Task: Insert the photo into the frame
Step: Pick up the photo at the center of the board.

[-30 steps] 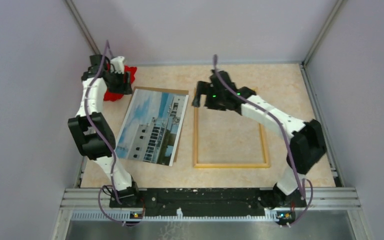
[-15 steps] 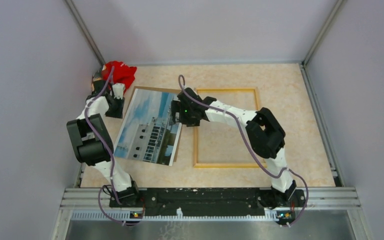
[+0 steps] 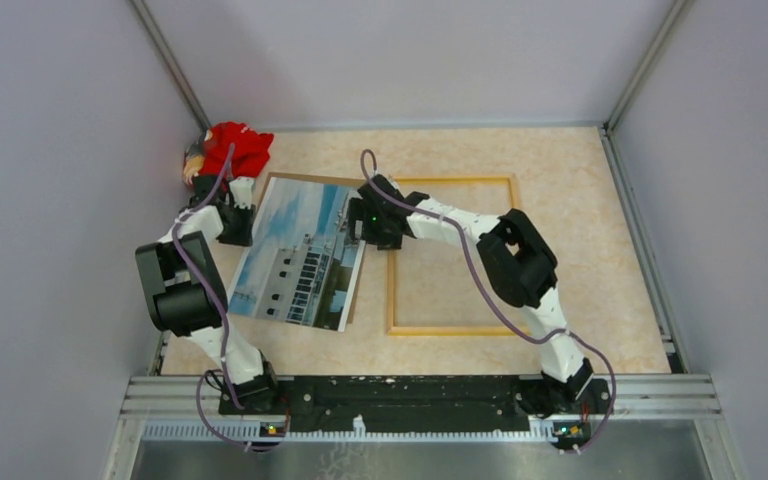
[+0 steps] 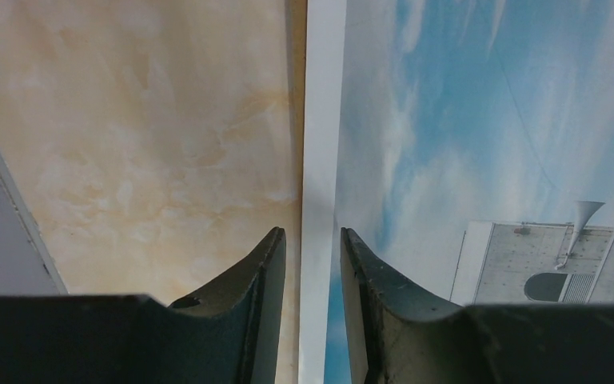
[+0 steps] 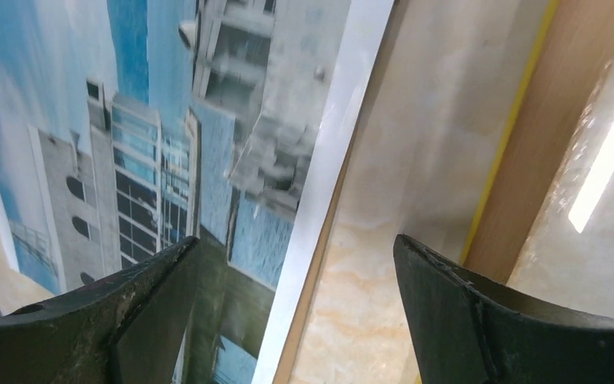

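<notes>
The photo (image 3: 300, 255) lies face up left of centre, showing a white building and blue sky. The frame (image 3: 465, 329) lies flat to its right, wood-coloured back up, with a yellow edge in the right wrist view (image 5: 513, 152). My left gripper (image 3: 235, 225) is at the photo's left edge. Its jaws (image 4: 312, 232) stand narrowly apart over the white border (image 4: 320, 120) and hold nothing. My right gripper (image 3: 370, 228) is at the photo's right edge, wide open (image 5: 297, 240). One finger is over the photo (image 5: 232, 120), the other over bare table beside the frame.
A brown backing board (image 3: 322, 181) lies under the photo, its edge showing at the top and right (image 5: 352, 208). A red-clothed doll (image 3: 235, 145) lies in the far left corner. Grey walls close in the table on three sides.
My right gripper moved left from the frame's top-left corner to the photo's right edge. My left gripper came down from the red doll to the photo's left edge.
</notes>
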Motion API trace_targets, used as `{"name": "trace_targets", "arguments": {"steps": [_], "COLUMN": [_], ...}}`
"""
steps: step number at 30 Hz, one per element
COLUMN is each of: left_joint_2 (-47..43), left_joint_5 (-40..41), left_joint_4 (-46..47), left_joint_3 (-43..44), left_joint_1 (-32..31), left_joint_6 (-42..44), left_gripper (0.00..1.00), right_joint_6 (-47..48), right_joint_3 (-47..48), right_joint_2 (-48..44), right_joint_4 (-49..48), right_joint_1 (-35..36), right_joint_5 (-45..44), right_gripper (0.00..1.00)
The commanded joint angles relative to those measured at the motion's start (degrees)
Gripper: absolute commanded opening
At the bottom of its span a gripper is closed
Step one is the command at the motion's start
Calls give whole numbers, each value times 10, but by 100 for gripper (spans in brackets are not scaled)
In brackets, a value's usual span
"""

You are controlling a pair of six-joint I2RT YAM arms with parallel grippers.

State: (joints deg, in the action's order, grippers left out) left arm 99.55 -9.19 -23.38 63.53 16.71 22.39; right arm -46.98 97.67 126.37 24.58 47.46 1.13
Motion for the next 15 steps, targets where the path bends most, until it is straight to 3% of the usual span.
{"name": "trace_targets", "arguments": {"steps": [1, 15], "left_joint_2": [-7, 6], "left_joint_5": [-9, -3], "left_joint_4": [39, 48], "left_joint_3": [-16, -24], "left_joint_1": [-3, -4], "left_joint_6": [-4, 5], "left_gripper": [38, 37], "right_joint_6": [6, 19], "right_joint_3": [32, 204], "right_joint_2": [29, 144], "right_joint_4": [-15, 11], "right_joint_1": [-33, -54], "right_joint_5": [-35, -18], "right_gripper": [88, 80]}}
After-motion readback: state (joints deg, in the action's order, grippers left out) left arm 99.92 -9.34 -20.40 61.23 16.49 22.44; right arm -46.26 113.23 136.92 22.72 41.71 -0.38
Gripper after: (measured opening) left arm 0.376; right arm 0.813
